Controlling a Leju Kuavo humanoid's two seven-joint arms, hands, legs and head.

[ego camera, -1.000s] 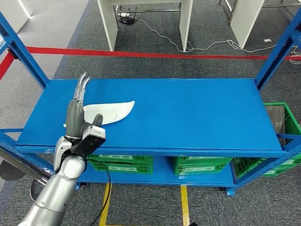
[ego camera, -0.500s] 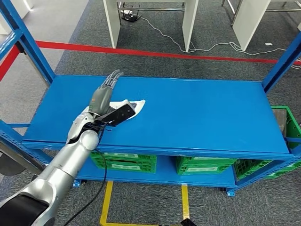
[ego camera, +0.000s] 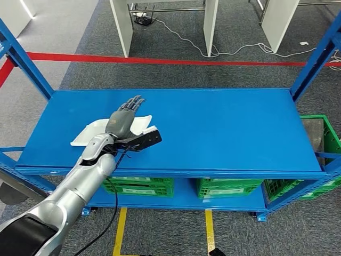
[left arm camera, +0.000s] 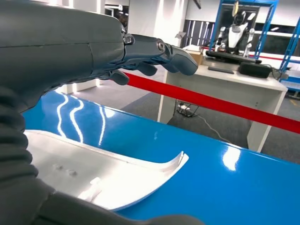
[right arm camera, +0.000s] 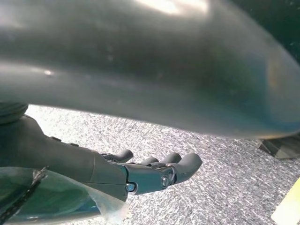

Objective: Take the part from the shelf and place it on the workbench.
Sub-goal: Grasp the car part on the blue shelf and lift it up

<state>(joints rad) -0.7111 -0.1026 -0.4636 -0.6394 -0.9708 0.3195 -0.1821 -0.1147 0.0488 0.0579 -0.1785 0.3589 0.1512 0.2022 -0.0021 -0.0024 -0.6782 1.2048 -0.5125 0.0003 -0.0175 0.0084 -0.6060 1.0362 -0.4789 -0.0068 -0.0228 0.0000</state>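
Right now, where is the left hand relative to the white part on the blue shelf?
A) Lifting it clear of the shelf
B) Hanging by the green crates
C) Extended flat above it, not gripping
C: the left hand is extended over the white part, which lies flat on the shelf.

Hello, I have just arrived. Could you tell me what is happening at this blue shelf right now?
A humanoid robot is reaching with its left hand over a white curved part that lies flat on the top board of the blue shelf. The fingers are stretched out above the part and do not grip it yet. The right hand hangs low over the grey carpet, holding nothing. Green crates stand on the lower shelf board.
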